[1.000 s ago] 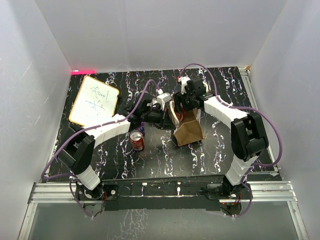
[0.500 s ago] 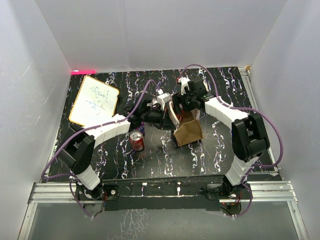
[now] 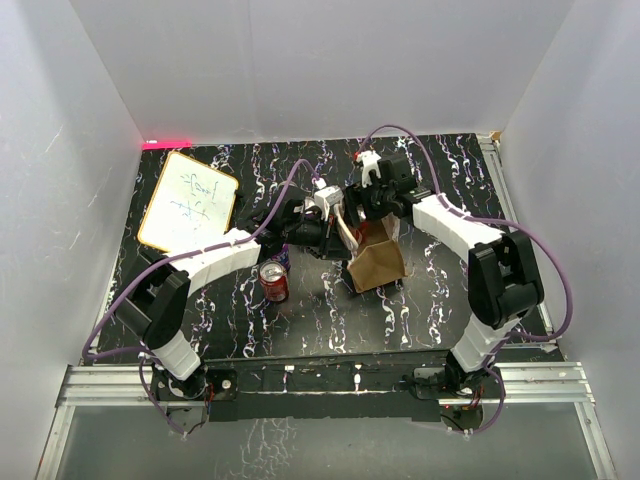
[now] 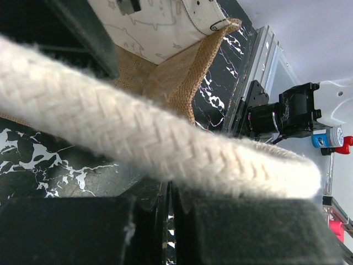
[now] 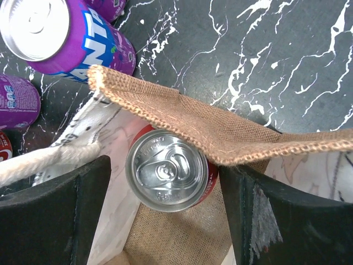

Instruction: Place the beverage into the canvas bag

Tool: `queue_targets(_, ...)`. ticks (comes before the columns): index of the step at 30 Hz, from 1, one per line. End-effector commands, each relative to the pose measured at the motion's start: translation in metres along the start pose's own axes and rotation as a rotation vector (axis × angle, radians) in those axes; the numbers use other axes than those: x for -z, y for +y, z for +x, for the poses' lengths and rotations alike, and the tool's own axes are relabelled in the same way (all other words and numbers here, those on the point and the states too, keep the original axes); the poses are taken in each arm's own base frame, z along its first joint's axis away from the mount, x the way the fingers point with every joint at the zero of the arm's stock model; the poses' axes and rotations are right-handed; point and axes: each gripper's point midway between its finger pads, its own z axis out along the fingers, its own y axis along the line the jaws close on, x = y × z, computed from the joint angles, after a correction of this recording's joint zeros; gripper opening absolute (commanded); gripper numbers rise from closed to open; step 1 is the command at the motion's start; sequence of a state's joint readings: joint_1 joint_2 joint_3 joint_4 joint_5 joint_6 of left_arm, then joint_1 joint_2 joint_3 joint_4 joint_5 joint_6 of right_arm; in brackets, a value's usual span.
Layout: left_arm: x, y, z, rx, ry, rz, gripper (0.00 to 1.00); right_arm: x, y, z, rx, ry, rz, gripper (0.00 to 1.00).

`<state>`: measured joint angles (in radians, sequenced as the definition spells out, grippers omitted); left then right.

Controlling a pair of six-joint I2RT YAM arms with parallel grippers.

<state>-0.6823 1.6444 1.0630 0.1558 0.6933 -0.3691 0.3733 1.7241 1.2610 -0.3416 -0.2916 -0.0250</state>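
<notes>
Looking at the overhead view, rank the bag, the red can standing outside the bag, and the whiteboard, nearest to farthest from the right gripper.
From the right gripper:
1. Bag, right beneath it, mid-table.
2. Red can, standing left of the bag, nearer the arm bases.
3. Whiteboard, lying at the far left.

Right gripper (image 5: 165, 218) jaws spread wider, letting go of red can (image 5: 166, 171) inside canvas bag (image 5: 231, 138).
</notes>
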Motion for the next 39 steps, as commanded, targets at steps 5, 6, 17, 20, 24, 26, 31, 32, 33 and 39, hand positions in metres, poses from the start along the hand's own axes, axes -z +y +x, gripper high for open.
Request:
queue_targets(5,0.008,-0.002,0.005,0.018,0.022,0.016,0.00,0.052,0.002,-0.073,0.095,-0.213,0.072,0.82)
queue_targets(6,0.008,-0.002,0.004,0.016,0.018,0.015,0.00,0.057,0.001,-0.076,0.101,-0.223,0.084,0.82)
queue_targets(17,0.010,-0.009,-0.010,-0.059,0.019,0.050,0.30,0.109,0.012,-0.107,0.179,-0.326,0.107,0.82)
queue_targets(20,0.012,-0.013,-0.012,-0.074,0.019,0.066,0.43,0.119,0.023,-0.113,0.203,-0.348,0.063,0.82)
queue_targets(24,0.018,-0.022,-0.017,-0.110,0.018,0.090,0.62,0.127,0.040,-0.119,0.244,-0.363,-0.025,0.82)
queue_targets(26,0.022,-0.026,-0.019,-0.134,0.024,0.102,0.76,0.128,0.045,-0.122,0.251,-0.366,-0.047,0.82)
queue_targets(31,0.038,-0.030,-0.021,-0.244,0.058,0.090,0.97,0.139,0.047,-0.145,0.266,-0.421,-0.037,0.82)
queue_targets(32,0.043,-0.028,-0.024,-0.264,0.055,0.072,0.97,0.141,0.048,-0.150,0.270,-0.433,-0.040,0.81)
queue_targets(33,0.048,-0.024,-0.028,-0.278,0.047,0.047,0.97,0.142,0.050,-0.154,0.275,-0.442,-0.050,0.81)
queue_targets(39,0.095,0.015,-0.058,-0.345,-0.017,-0.217,0.97,0.138,0.060,-0.171,0.262,-0.466,-0.100,0.81)
